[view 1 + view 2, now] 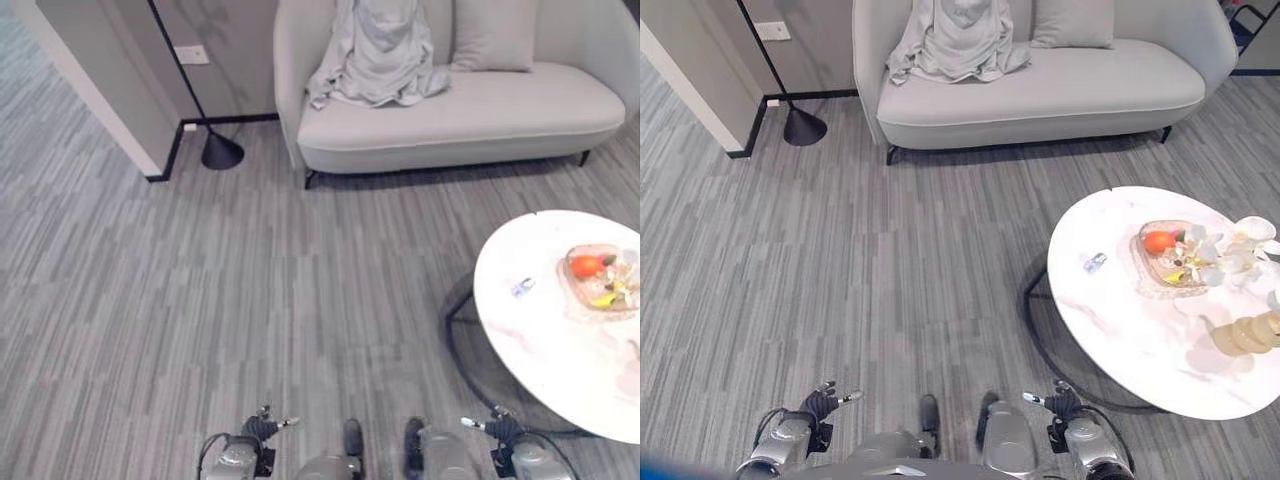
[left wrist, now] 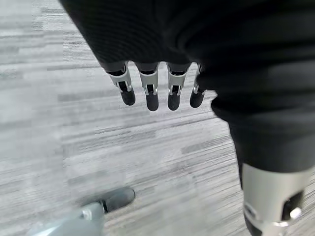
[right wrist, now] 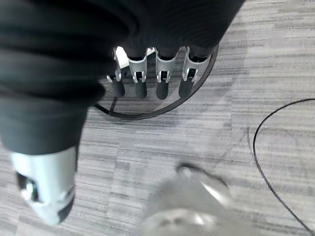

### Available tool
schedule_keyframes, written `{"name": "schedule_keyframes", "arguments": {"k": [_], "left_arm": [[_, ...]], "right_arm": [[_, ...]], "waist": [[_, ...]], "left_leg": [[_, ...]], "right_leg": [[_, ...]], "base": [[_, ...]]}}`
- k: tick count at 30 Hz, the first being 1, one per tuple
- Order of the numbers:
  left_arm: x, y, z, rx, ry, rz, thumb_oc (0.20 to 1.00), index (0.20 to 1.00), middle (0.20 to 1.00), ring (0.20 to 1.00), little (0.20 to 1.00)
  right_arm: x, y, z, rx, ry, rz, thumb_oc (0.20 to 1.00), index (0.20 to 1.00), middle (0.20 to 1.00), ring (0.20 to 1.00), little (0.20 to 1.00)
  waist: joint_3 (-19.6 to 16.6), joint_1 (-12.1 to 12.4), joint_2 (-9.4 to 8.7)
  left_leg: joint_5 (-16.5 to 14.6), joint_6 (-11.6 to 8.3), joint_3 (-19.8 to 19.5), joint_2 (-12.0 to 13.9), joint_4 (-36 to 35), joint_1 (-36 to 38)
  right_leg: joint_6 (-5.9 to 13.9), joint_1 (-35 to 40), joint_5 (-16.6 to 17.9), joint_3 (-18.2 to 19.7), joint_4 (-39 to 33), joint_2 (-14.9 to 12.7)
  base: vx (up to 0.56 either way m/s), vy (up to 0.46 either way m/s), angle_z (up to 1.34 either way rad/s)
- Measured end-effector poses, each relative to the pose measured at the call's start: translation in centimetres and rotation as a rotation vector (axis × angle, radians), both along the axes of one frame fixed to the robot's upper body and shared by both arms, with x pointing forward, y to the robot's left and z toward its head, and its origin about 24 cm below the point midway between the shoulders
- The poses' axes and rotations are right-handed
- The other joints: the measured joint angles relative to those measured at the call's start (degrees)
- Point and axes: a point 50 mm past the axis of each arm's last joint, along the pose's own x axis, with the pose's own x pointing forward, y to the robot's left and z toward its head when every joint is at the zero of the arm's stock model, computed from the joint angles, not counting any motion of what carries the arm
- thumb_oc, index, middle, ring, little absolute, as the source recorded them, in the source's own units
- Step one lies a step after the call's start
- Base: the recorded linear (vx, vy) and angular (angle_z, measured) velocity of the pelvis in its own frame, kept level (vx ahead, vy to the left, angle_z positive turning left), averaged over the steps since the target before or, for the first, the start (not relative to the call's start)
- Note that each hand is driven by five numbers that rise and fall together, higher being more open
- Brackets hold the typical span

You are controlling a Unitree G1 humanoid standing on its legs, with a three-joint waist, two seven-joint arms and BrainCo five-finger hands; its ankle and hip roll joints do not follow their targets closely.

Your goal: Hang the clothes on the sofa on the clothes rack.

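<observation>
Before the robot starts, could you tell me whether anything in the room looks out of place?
Only the pale grey garment, draped in loose folds over the sofa backrest and seat instead of hanging. Both hands, left hand and right hand, are empty.

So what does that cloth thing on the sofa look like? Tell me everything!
The garment is pale grey, soft-looking fabric, about the same colour as the sofa. It is draped over the sofa's backrest at its left end and hangs down in loose folds, with its lower edge crumpled and spread on the seat cushion. A grey pillow leans against the backrest to its right, close beside it. Neither hand is near it; nothing holds it.
</observation>
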Motion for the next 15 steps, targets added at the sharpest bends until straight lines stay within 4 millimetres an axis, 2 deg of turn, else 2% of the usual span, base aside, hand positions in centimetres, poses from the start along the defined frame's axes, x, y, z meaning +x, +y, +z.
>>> {"name": "schedule_keyframes", "arguments": {"k": [1,2,3,5,6,7,8,10,11,12,13,15], "left_arm": [[0.1,0.0,0.0,0.001,-0.002,-0.002,1.000,1.000,1.000,1.000,1.000],[0.5,0.0,0.2,0.003,-0.012,0.001,1.000,1.000,1.000,1.000,1.000],[1.2,0.1,0.4,0.006,-0.026,-0.002,1.000,1.000,1.000,1.000,1.000],[2.1,0.2,0.9,0.011,-0.050,-0.004,1.000,1.000,1.000,1.000,1.000],[2.1,0.1,0.9,0.009,-0.053,-0.002,1.000,1.000,1.000,1.000,1.000],[1.5,0.1,0.6,0.001,-0.046,0.012,1.000,1.000,1.000,1.000,1.000],[1.3,0.0,0.5,-0.002,-0.043,0.013,1.000,1.000,1.000,1.000,1.000],[0.4,0.0,0.1,-0.004,-0.023,0.026,1.000,1.000,1.000,1.000,1.000],[-0.6,0.1,-0.3,-0.003,0.001,0.033,1.000,1.000,1.000,1.000,1.000],[-1.7,0.2,-0.6,-0.002,0.026,0.039,1.000,1.000,1.000,1.000,1.000],[-2.4,0.4,-0.8,0.002,0.046,0.046,1.000,1.000,1.000,1.000,1.000],[-3.5,0.8,-1.0,0.011,0.069,0.053,1.000,1.000,1.000,1.000,1.000]], "right_arm": [[-0.6,0.0,-0.2,0.000,0.014,-0.003,1.000,1.000,1.000,1.000,1.000],[-0.7,0.0,-0.2,-0.001,0.012,-0.004,1.000,1.000,1.000,1.000,1.000],[-0.8,0.0,-0.3,-0.002,0.015,-0.006,1.000,1.000,1.000,1.000,1.000],[-0.8,0.0,-0.3,-0.003,0.020,-0.009,1.000,1.000,1.000,1.000,1.000],[-1.3,0.0,-0.5,-0.005,0.040,-0.022,1.000,1.000,1.000,1.000,1.000],[-1.5,-0.1,-0.6,-0.005,0.051,-0.030,1.000,1.000,1.000,1.000,1.000],[-2.0,-0.1,-0.8,-0.006,0.065,-0.034,1.000,1.000,1.000,1.000,1.000],[-2.4,-0.2,-1.0,-0.006,0.082,-0.038,1.000,1.000,1.000,1.000,1.000],[-2.6,-0.3,-1.1,-0.009,0.089,-0.041,1.000,1.000,1.000,1.000,1.000],[-2.7,-0.4,-1.1,-0.012,0.091,-0.042,1.000,1.000,1.000,1.000,1.000],[-2.4,-0.4,-0.9,-0.014,0.081,-0.040,1.000,1.000,1.000,1.000,1.000],[-1.4,-0.6,-0.5,-0.017,0.044,-0.029,1.000,1.000,1.000,1.000,1.000]], "waist": [[0.11,-0.12,-0.09],[0.08,-0.11,-0.20],[0.37,-0.50,-0.44],[1.55,-1.51,-1.29],[1.78,-2.80,-1.62],[1.74,-3.02,-2.11],[1.53,-2.98,-2.41],[0.43,-3.09,-2.55],[-0.71,-3.12,-1.86],[-1.56,-3.05,-0.58],[-2.02,-2.93,0.05],[-3.36,-2.25,-1.08]], "left_leg": [[-0.13,-0.05,-0.23,-0.15,0.25,0.03],[-0.47,-0.16,-0.83,-0.24,0.85,-0.98],[-0.47,-0.13,-1.64,-0.46,0.90,-1.45],[-0.74,0.35,-2.91,-0.97,0.58,-1.19],[-1.64,0.76,-4.23,-0.75,0.47,0.42],[-3.70,-0.70,-5.31,-0.50,0.47,2.67],[-4.54,-1.28,-6.19,-0.47,0.31,3.74],[-6.76,-3.03,-8.03,0.95,0.28,5.38],[-7.79,-4.27,-8.54,2.84,0.40,6.00],[-8.81,-5.84,-8.95,5.49,1.30,6.68],[-9.63,-7.19,-9.00,7.26,3.80,6.65],[-10.85,-9.29,-8.74,8.97,15.73,3.94]], "right_leg": [[1.28,0.23,0.79,0.12,-4.86,-0.55],[3.67,0.48,2.96,0.82,-12.21,-0.79],[5.25,0.89,4.36,1.00,-18.70,-0.89],[6.36,-0.21,8.52,0.70,-22.43,-1.25],[5.72,-0.24,10.95,-0.67,-22.41,-0.93],[5.45,0.45,11.62,-2.07,-22.29,-0.14],[5.40,1.06,11.61,-2.60,-22.24,-0.03],[4.45,2.33,12.00,-3.73,-20.96,0.55],[2.72,3.37,13.38,-4.82,-20.58,2.13],[1.97,4.73,13.82,-6.03,-20.54,4.46],[-0.38,6.26,12.69,-6.85,-20.63,6.32],[-6.13,9.77,11.61,-7.19,-20.93,8.31]], "base": [[0.44,-0.127,0.14],[0.28,-0.075,0.19],[0.28,-0.076,0.26],[0.39,-0.144,0.36],[0.78,-0.372,0.50],[0.80,-0.417,0.54],[0.65,-0.358,0.51],[0.43,-0.238,0.49],[0.40,-0.225,0.41],[0.38,-0.217,0.33],[0.23,-0.138,0.21],[0.25,-0.154,0.02]]}}
